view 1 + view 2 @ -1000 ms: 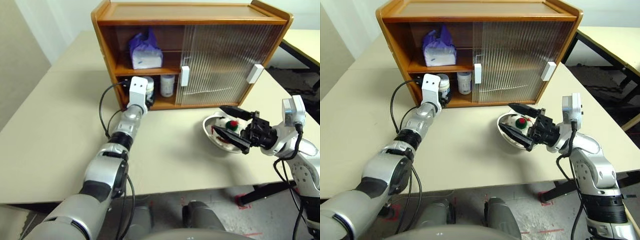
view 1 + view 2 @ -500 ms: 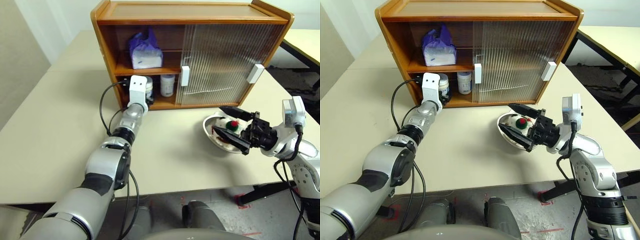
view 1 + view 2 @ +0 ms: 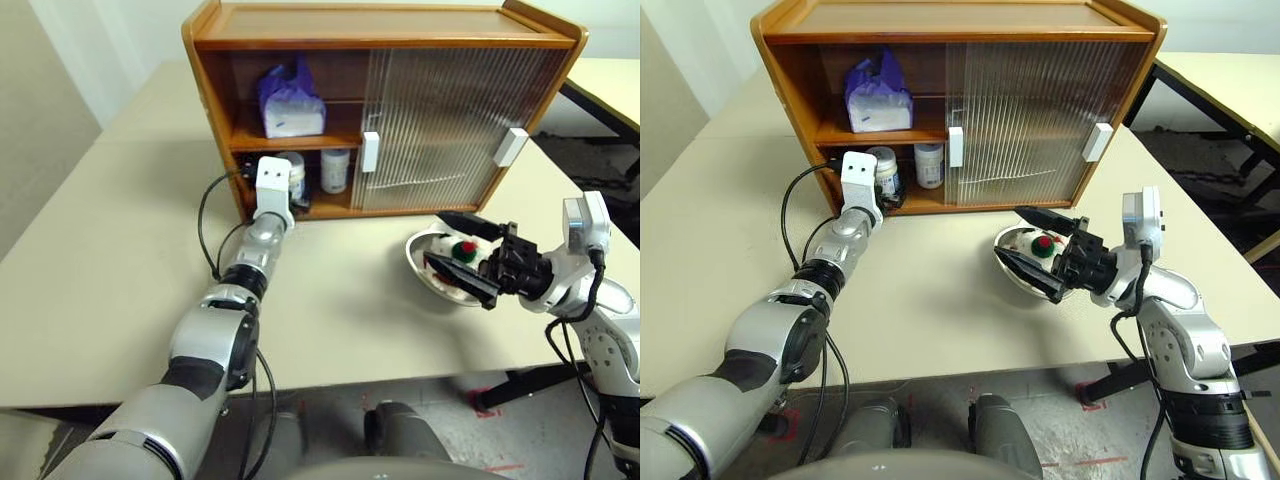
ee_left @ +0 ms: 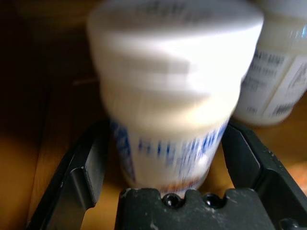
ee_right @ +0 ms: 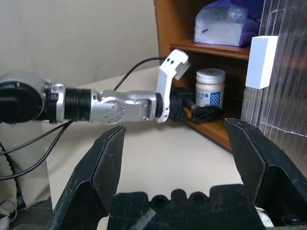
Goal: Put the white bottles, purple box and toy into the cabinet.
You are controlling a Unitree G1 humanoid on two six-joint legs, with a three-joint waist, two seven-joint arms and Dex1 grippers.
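Note:
The cabinet (image 3: 380,40) stands at the back of the table with its left half open. The purple box (image 3: 290,105) lies on the inner shelf. Both white bottles stand on the bottom board, one (image 3: 335,170) beside the door and one (image 4: 168,96) between the fingers of my left gripper (image 4: 165,136). That gripper is open, with a small gap on each side of the jar. The toy (image 3: 462,248) lies in a steel bowl (image 3: 425,262). My right gripper (image 3: 435,237) hovers open just above the bowl, holding nothing.
Both ribbed sliding doors (image 3: 450,120) cover the cabinet's right half, white handles (image 3: 369,152) facing out. A cable loops off my left forearm (image 3: 205,215). A second table (image 3: 610,80) stands at the far right. Bare tabletop lies in front of the cabinet.
My left wrist has dipped slightly, and more of the jar in front of it shows above the wrist. The right arm and the bowl have kept still.

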